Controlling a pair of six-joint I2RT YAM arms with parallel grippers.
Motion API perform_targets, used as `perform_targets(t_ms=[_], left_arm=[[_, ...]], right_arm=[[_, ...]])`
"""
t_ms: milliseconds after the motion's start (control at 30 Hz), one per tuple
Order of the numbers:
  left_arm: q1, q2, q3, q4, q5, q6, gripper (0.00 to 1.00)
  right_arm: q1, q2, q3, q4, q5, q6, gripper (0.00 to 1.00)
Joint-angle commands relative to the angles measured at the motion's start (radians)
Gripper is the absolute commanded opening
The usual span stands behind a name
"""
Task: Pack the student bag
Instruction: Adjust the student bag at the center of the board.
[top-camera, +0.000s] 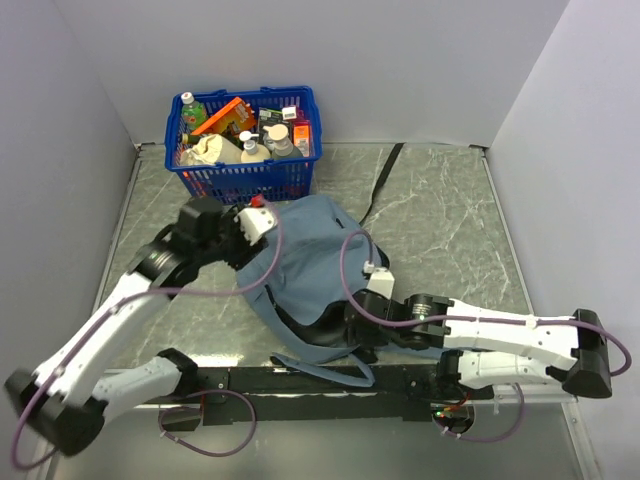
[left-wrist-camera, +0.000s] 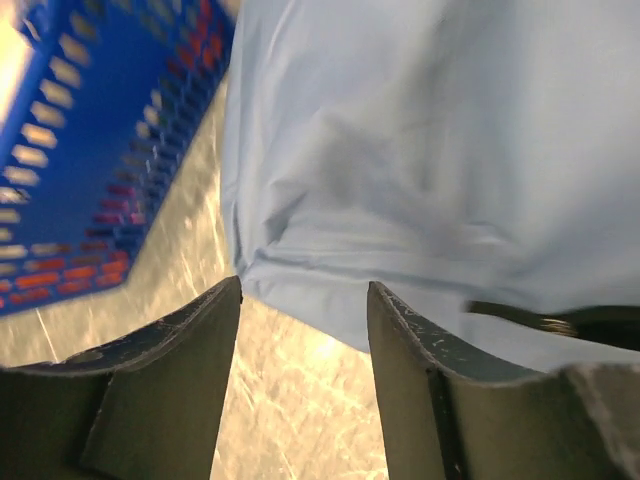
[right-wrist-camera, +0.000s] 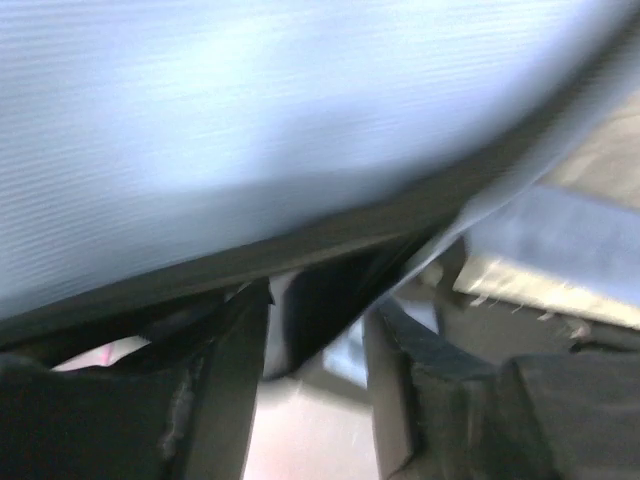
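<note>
The student bag lies slumped on the marble-patterned table, its top corner just beside the near wall of the blue basket. Its dark mouth faces away from the basket, towards the arm bases. The basket is full of bottles and packets, and nothing from it shows inside the bag, so the packing looks barely begun. The step in hand appears to be opening the mouth.

The left gripper sits at the bag corner nearest the basket. Its jaws are moderately apart, with the fabric edge just past the tips and nothing pinched. The right gripper is at the bag's end farthest from the basket. Its jaws are also parted, and the dark zipper rim runs across the gap between them, loose rather than clamped as far as the blurred view shows.

To do this well, the right fingers should close on the stiff zipper rim rather than on loose cloth, taking only the upper layer so the mouth gapes instead of the whole bag lifting. The left should pinch the corner by the basket firmly enough to anchor the bag and pull gently towards the basket for counter-tension. Lift slowly, because soft fabric slips and folds. Keep the left wrist off the basket wall, which is close enough to be nudged.
</note>
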Motion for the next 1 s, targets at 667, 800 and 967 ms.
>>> perform_targets(t_ms=[667, 800, 967], left_arm=[[0.538, 0.096, -0.002, -0.031, 0.428, -0.057, 0.76], [0.575, 0.094, -0.011, -0.039, 0.449, -0.043, 0.76], [0.598, 0.071, -0.007, -0.064, 0.472, -0.023, 0.76]], right_arm=[[0.004, 0.230, 0.472, 0.383, -0.110, -0.798, 0.93], [-0.038, 0.465, 0.624, 0.352, -0.189, -0.869, 0.70], [-0.050, 0.625, 0.662, 0.395, -0.206, -0.864, 0.68]])
